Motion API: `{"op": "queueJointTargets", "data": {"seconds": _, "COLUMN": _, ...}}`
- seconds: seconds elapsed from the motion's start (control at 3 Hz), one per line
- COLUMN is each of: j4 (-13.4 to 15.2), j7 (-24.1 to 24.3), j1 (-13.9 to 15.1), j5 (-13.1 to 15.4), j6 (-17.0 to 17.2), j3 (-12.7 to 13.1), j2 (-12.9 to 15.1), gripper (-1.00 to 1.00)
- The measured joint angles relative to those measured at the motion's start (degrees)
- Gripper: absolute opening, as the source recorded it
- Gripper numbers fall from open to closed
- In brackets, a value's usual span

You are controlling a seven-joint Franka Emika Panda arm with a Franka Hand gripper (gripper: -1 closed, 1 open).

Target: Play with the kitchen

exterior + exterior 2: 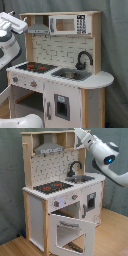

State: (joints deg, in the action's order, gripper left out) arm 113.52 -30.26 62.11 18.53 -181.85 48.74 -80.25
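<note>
The kitchen [65, 50] is a tall toy of pale wood and white panels, seen in both exterior views. It has a black-red hob [35, 66], a grey sink [71, 75], a black faucet [82, 59] and a grey hood [38, 29]. In the second exterior view the oven door [70, 230] hangs open below the hob [52, 187]. My gripper [14, 22] is up beside the kitchen's upper side panel, near the hood, holding nothing that I can see. In the second exterior view the white arm [102, 150] reaches to the top shelf, where its end is cut off.
A microwave panel [65, 25] fills the upper shelf next to the hood. A grey curtain [10, 188] hangs behind the kitchen. The wooden floor [112, 238] lies in front. A white rounded part [22, 121] shows at the first exterior view's bottom left.
</note>
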Motion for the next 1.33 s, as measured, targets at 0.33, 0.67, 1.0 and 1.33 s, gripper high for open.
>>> {"op": "queueJointTargets", "data": {"seconds": 0.33, "j4": -0.53, "j7": 5.29, "j1": 1.49, "j5": -0.33, "j6": 2.64, "j3": -0.37, "j2": -2.92, "gripper": 1.0}}
{"op": "queueJointTargets", "data": {"seconds": 0.67, "j4": -1.16, "j7": 10.13, "j1": 2.63, "j5": -0.76, "j6": 5.66, "j3": -0.69, "j2": -5.41, "gripper": 1.0}}
{"op": "queueJointTargets", "data": {"seconds": 1.0, "j4": -2.07, "j7": 14.47, "j1": 3.31, "j5": -0.99, "j6": 9.05, "j3": -0.69, "j2": -7.02, "gripper": 1.0}}
{"op": "queueJointTargets", "data": {"seconds": 1.33, "j4": -4.35, "j7": 19.65, "j1": 3.78, "j5": -0.98, "j6": 14.33, "j3": -0.33, "j2": -7.58, "gripper": 1.0}}
